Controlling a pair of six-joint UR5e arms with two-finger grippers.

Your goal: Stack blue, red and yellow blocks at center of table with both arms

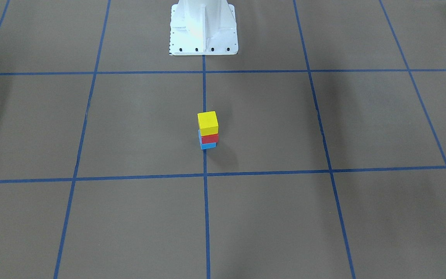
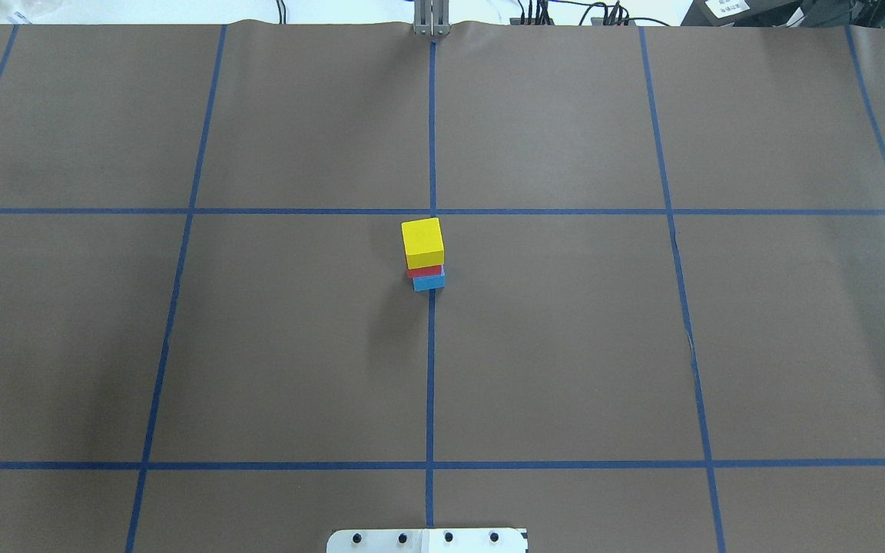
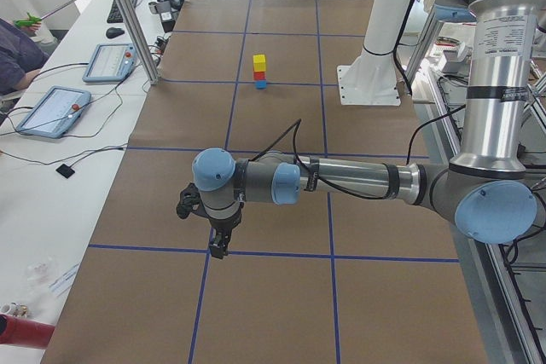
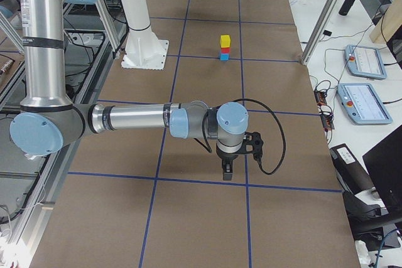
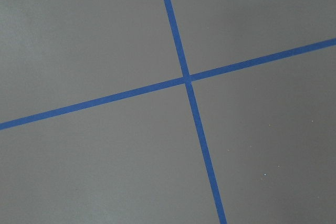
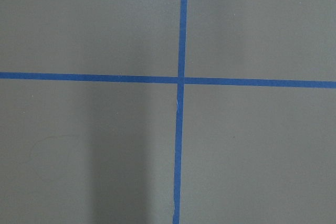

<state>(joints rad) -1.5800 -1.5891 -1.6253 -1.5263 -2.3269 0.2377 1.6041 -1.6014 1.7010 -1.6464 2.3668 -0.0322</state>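
Observation:
A stack stands near the table's centre: a blue block [image 1: 208, 145] at the bottom, a red block [image 1: 210, 138] on it, a yellow block [image 1: 208, 122] on top. The stack also shows in the overhead view [image 2: 422, 243], the exterior left view [image 3: 259, 63] and the exterior right view [image 4: 224, 42]. My left gripper [image 3: 219, 243] shows only in the exterior left view, far from the stack, pointing down over the table. My right gripper [image 4: 227, 169] shows only in the exterior right view, likewise far away. I cannot tell whether either is open or shut.
The white robot base [image 1: 203, 29] stands at the table's robot side. Blue tape lines [image 2: 431, 346] divide the brown table cover into squares. Tablets and cables [image 3: 51, 111] lie on the side bench beyond the table's edge.

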